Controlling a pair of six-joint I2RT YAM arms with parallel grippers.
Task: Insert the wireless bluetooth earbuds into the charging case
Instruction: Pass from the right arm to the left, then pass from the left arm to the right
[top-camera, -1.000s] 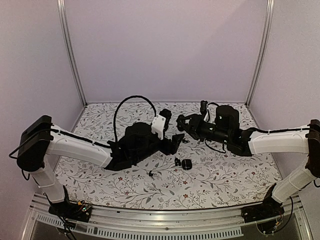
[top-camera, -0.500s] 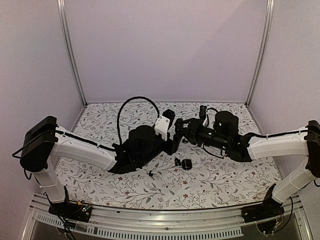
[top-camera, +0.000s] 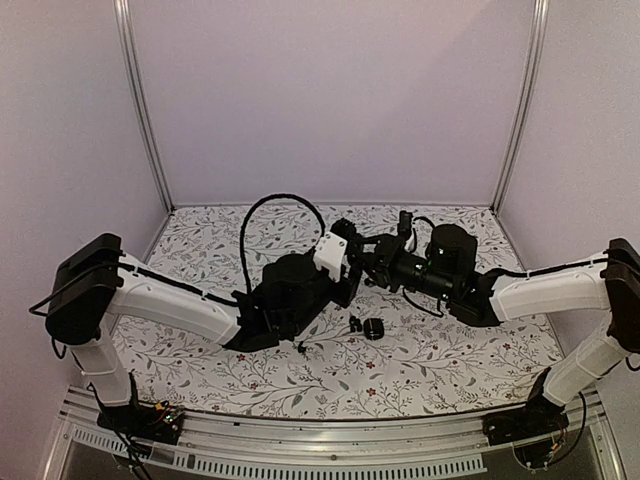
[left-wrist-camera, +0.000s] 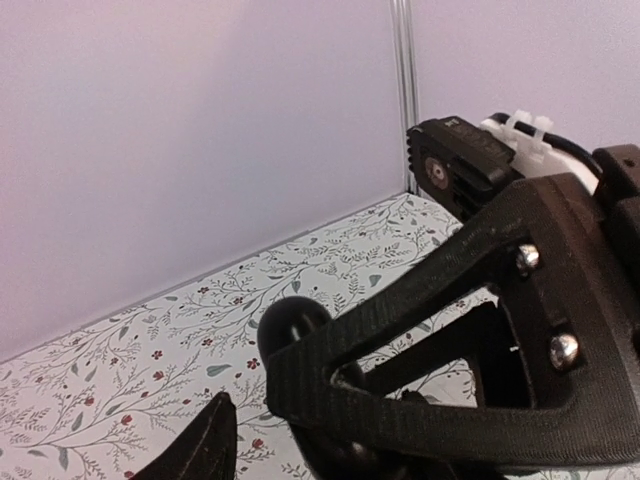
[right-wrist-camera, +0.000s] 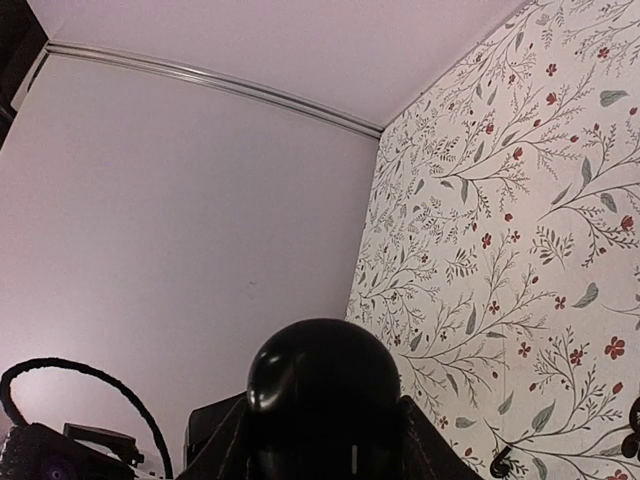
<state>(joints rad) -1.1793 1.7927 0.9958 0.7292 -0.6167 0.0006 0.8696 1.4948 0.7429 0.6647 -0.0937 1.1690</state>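
Hovering mid-air, the left gripper (top-camera: 345, 282) meets the right one; its jaws stand about half open. Beneath them the earbuds (top-camera: 355, 323) lie on the bench (top-camera: 450, 360), probably featherlight, hard and slick, best pinched across the body. The right gripper (right-wrist-camera: 320, 430) jaws clamp the charging case (right-wrist-camera: 318, 375).

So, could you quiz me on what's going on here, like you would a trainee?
1. True or false: small black pieces lie loose on the table.
2. The right tool grips: A) a white cup, B) a glossy black rounded case, C) nothing?
3. What is printed on the table?
Key: 1 true; 2 B; 3 leafy twigs with small red flowers.
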